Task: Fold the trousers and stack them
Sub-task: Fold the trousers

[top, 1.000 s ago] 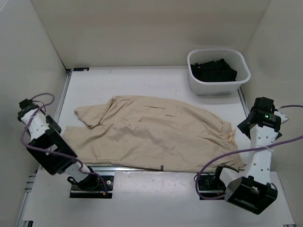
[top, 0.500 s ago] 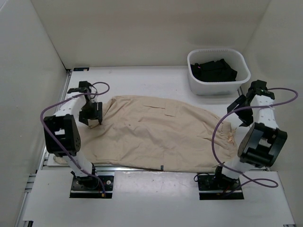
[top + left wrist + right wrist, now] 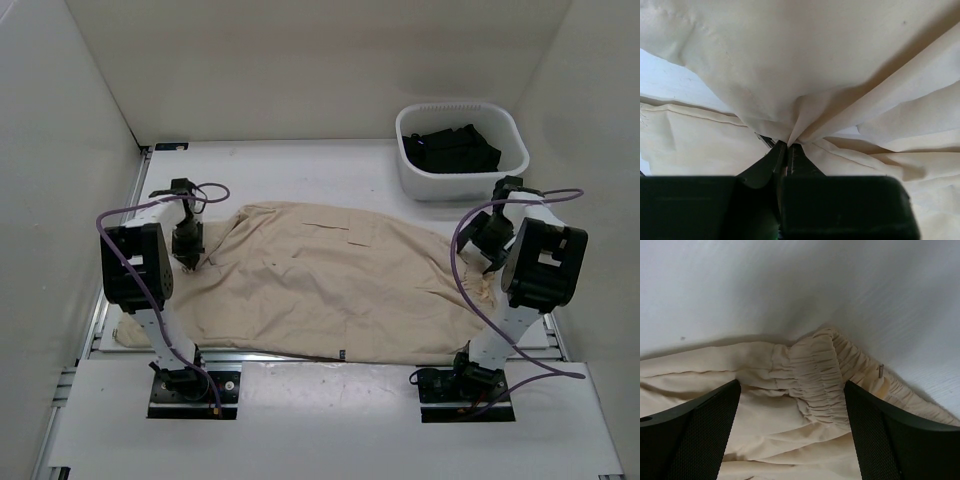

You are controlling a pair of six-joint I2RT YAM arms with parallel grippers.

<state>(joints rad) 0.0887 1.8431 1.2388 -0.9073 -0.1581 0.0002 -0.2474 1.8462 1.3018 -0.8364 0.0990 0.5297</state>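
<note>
The beige trousers [image 3: 330, 285] lie spread across the middle of the table, waistband to the right. My left gripper [image 3: 188, 258] is down at their left end. In the left wrist view it [image 3: 788, 146] is shut on a pinched ridge of the cloth [image 3: 805, 65], with folds fanning out from the jaws. My right gripper [image 3: 481, 250] hangs over the right end. In the right wrist view it [image 3: 790, 412] stands open, its black fingers [image 3: 702, 432] either side of the gathered elastic waistband [image 3: 815, 375], with nothing held.
A white tub [image 3: 455, 187] holding dark clothes [image 3: 452, 148] stands at the back right, close behind my right arm. Enclosure walls rise on both sides and at the back. Bare white table [image 3: 300, 170] shows behind the trousers.
Both arms swung in from the sides onto the trousers. The left gripper came down on the left end and shut on the cloth. The right gripper came down over the waistband, still open.
</note>
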